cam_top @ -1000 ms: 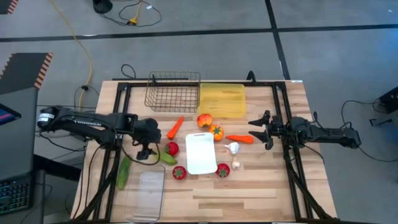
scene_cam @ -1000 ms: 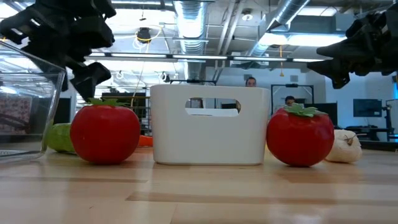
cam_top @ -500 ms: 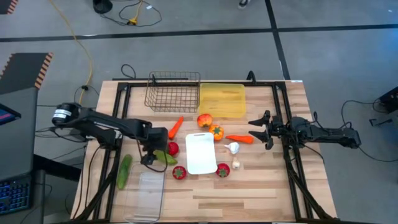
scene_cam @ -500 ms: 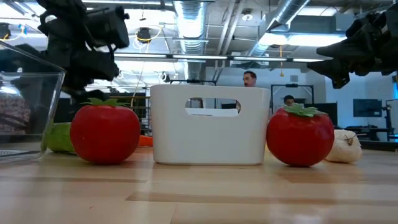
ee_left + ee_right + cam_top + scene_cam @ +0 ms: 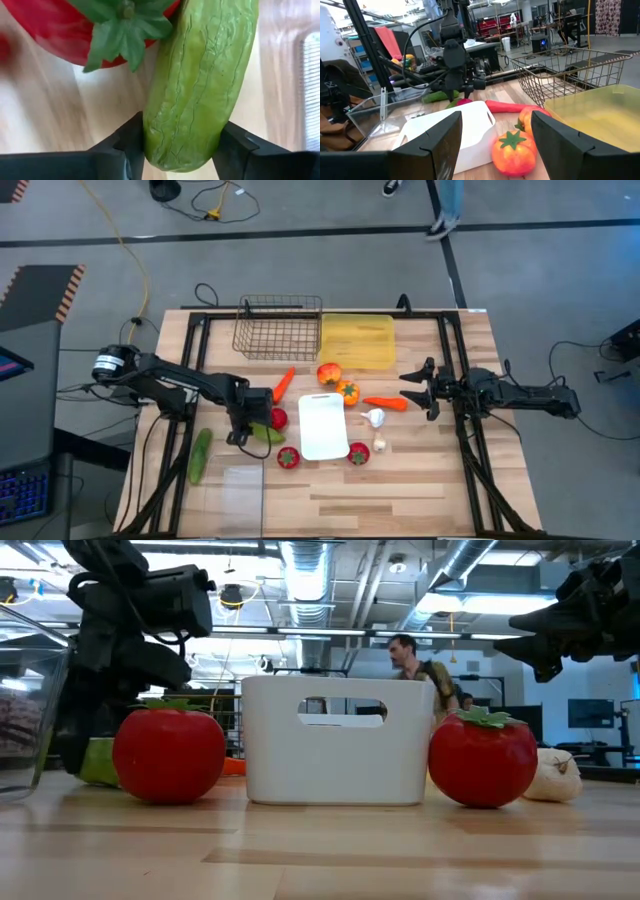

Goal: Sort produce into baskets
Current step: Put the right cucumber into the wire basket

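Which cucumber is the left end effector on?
The left end effector straddles the cucumber lying against the tomato near the white tray; the other cucumber lies apart, beside the clear tub.

Left gripper over a cucumber, seemingly gripping; right gripper near a carrot.

A person walks behind the wooden table; a yellow cable crosses the floor.
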`<state>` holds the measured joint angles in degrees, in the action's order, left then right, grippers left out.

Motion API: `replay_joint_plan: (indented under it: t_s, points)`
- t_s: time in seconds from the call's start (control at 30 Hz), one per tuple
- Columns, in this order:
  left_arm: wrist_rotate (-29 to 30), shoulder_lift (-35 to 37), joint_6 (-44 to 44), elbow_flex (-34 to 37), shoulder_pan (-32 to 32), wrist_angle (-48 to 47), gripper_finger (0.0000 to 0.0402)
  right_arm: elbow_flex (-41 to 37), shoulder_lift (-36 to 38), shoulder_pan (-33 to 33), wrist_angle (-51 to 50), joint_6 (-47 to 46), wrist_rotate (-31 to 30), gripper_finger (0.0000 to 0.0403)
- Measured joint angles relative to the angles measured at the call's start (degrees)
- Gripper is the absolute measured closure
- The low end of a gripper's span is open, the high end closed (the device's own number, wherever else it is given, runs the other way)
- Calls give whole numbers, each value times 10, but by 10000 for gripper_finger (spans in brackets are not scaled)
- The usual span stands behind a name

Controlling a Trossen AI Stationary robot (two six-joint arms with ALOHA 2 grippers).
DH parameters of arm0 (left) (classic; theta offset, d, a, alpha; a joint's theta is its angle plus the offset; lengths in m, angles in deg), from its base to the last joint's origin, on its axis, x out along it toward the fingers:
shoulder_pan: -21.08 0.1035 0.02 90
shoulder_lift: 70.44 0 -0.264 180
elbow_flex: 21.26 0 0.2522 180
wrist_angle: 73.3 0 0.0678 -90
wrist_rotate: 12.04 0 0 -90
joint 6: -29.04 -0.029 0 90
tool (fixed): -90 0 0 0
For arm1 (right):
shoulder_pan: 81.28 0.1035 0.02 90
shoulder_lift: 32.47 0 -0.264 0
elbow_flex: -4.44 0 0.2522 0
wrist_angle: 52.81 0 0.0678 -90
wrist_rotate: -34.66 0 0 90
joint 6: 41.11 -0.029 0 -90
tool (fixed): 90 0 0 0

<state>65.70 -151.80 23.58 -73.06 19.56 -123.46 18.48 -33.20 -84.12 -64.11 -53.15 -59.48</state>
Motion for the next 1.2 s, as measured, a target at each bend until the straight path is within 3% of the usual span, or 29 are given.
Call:
replay_joint_plan:
  t_s: [0.37,0.6,0.9,1.2]
  points:
    - [91,12,-87,-116,1,-193,233,0,0,0,8,-1,-3,138]
    - [178,13,-119,-211,28,-285,232,0,0,0,11,-1,-3,138]
    - [289,13,-207,-298,149,-279,232,0,0,0,11,-1,-4,138]
    - [291,0,-265,-320,321,-127,232,0,0,0,10,0,-4,138]
